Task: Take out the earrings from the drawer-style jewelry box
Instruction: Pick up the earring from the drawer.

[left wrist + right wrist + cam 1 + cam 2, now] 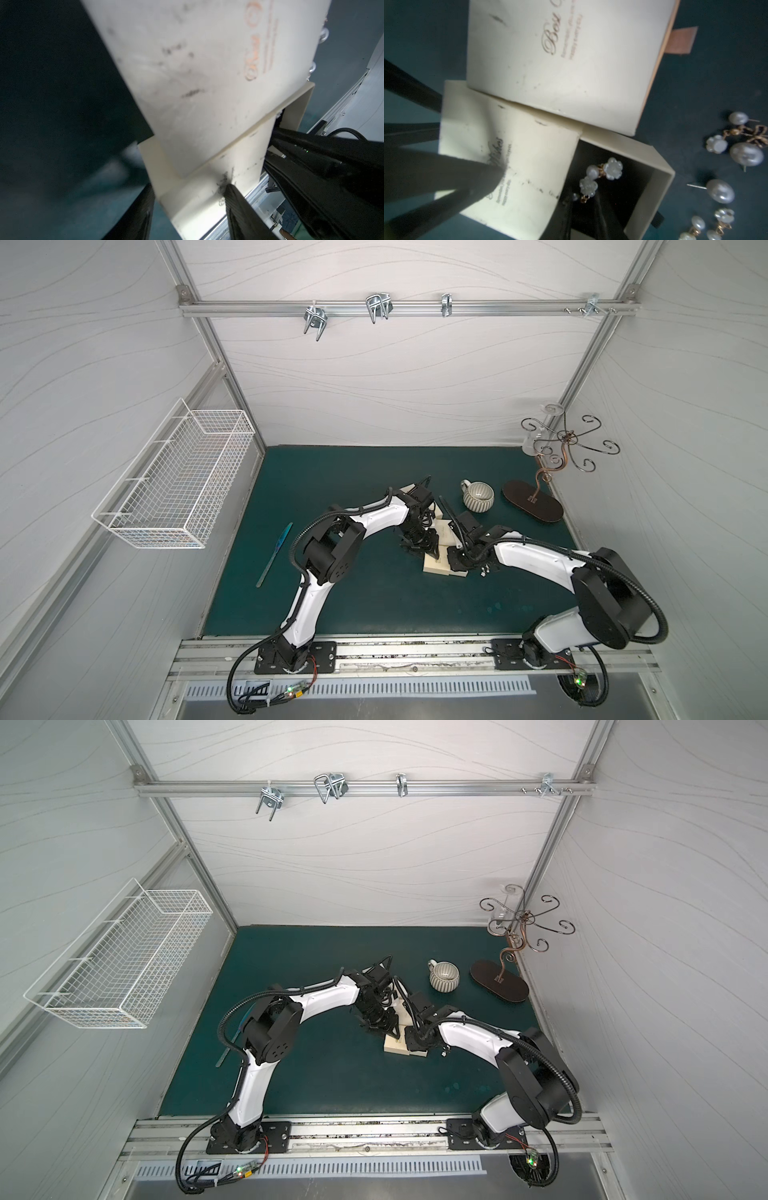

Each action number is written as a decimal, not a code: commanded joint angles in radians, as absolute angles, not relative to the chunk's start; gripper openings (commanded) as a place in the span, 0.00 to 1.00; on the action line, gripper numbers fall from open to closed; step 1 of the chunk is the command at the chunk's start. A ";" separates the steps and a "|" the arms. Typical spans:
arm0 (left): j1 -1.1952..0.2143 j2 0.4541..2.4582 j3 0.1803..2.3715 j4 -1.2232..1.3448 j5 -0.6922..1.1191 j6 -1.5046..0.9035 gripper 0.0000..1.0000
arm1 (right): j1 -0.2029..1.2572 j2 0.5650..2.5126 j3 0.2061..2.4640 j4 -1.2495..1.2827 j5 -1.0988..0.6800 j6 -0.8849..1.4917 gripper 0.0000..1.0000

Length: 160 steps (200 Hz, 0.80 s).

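The cream jewelry box (508,162) lies on the green mat, its black-lined drawer (652,187) pulled out. A cluster of pearl-flower earrings (602,174) lies inside the drawer. My right gripper (583,200) reaches into the drawer, its jaws a narrow gap apart around that cluster's lower end. Several more earrings (737,149) lie loose on the mat beside the drawer and show as tiny specks (484,571) in a top view. My left gripper (187,193) is open at the box's sleeve (197,104), one fingertip (488,174) pressing on its printed top.
A second, closed cream box (560,62) with a brown pull tab (681,40) touches the first. A ribbed mug (478,497) and a scrolled metal stand (532,502) sit behind. A long teal tool (276,553) lies at the left, and a wire basket (174,477) hangs on the left wall.
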<state>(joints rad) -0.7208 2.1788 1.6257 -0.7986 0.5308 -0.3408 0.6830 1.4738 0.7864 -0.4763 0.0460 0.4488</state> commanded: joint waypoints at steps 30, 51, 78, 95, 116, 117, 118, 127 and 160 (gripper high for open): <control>-0.698 2.233 1.605 -0.855 0.342 -0.329 0.56 | 0.697 1.462 0.782 -0.448 0.028 0.439 0.07; -0.698 2.234 1.606 -0.857 0.341 -0.328 0.56 | 0.697 1.427 0.767 -0.446 0.045 0.443 0.05; -0.698 2.234 1.606 -0.857 0.341 -0.326 0.56 | 0.696 1.348 0.736 -0.436 0.075 0.460 0.05; -0.699 2.234 1.608 -0.860 0.338 -0.324 0.56 | 0.693 1.302 0.720 -0.438 0.097 0.472 0.05; -0.699 2.234 1.608 -0.858 0.339 -0.323 0.56 | 0.687 1.264 0.707 -0.440 0.119 0.482 0.05; -0.699 2.234 1.608 -0.859 0.339 -0.324 0.56 | 0.686 1.263 0.706 -0.440 0.119 0.482 0.05; -0.699 2.234 1.608 -0.859 0.339 -0.324 0.56 | 0.687 1.260 0.706 -0.440 0.121 0.483 0.05; -0.699 2.234 1.609 -0.859 0.341 -0.324 0.56 | 0.682 1.251 0.704 -0.445 0.131 0.488 0.05; -0.699 2.233 1.606 -0.855 0.345 -0.325 0.56 | 0.659 1.203 0.688 -0.475 0.198 0.513 0.04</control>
<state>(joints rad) -0.7208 2.1788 1.6257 -0.7986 0.5285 -0.3359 0.6781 1.2472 0.7082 -0.4454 0.1276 0.4820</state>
